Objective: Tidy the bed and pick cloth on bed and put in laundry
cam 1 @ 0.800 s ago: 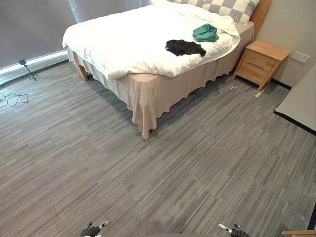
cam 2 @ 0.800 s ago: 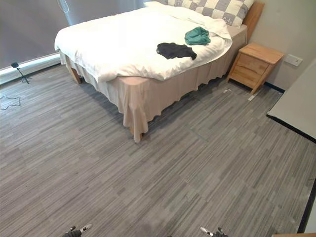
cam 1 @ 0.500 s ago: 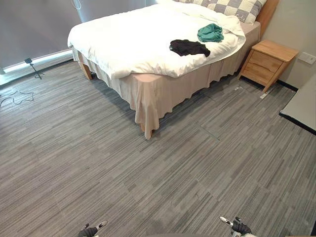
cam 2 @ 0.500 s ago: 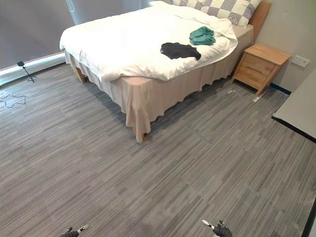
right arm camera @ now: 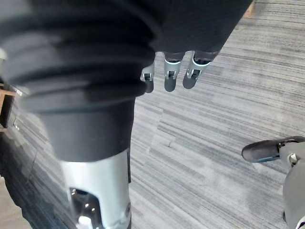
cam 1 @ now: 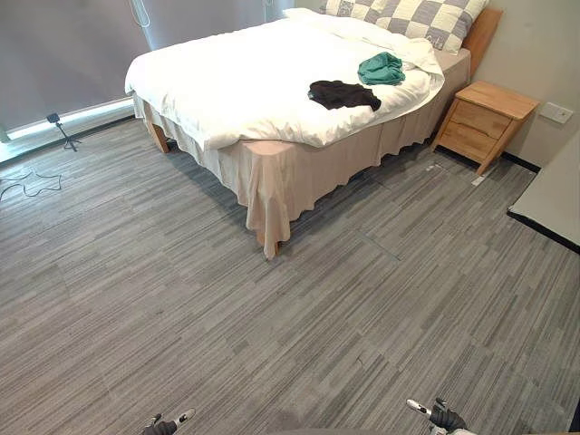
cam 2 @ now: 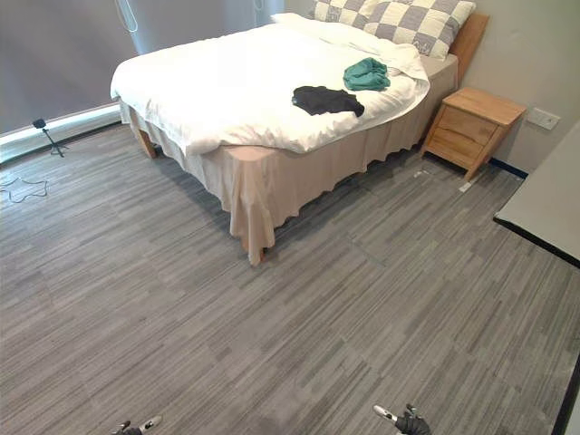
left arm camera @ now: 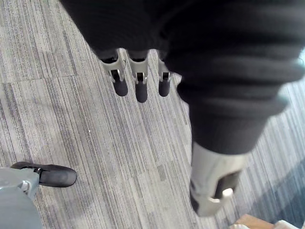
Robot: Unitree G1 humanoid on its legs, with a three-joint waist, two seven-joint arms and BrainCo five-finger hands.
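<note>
A bed (cam 1: 272, 172) with a white duvet and a beige skirt stands across the room from me. On its right side lie a black cloth (cam 1: 343, 94) and, nearer the checkered pillow (cam 1: 426, 16), a green cloth (cam 1: 381, 68). My left hand (cam 1: 163, 424) and right hand (cam 1: 444, 418) hang low at the view's lower edge, far from the bed. In the left wrist view the left hand's fingers (left arm camera: 141, 90) are straight over the floor and hold nothing. The right hand's fingers (right arm camera: 170, 81) are straight too, with nothing in them.
Grey plank floor (cam 1: 299, 317) stretches between me and the bed. A wooden nightstand (cam 1: 485, 113) stands right of the bed by the wall. A pale wall section (cam 1: 553, 195) juts in at the right. A small black tripod (cam 1: 59, 127) stands by the grey curtain (cam 1: 63, 45).
The whole picture has shifted a little, so the camera moved. Both cloths lie where they were on the bed. Both hands stay low.
</note>
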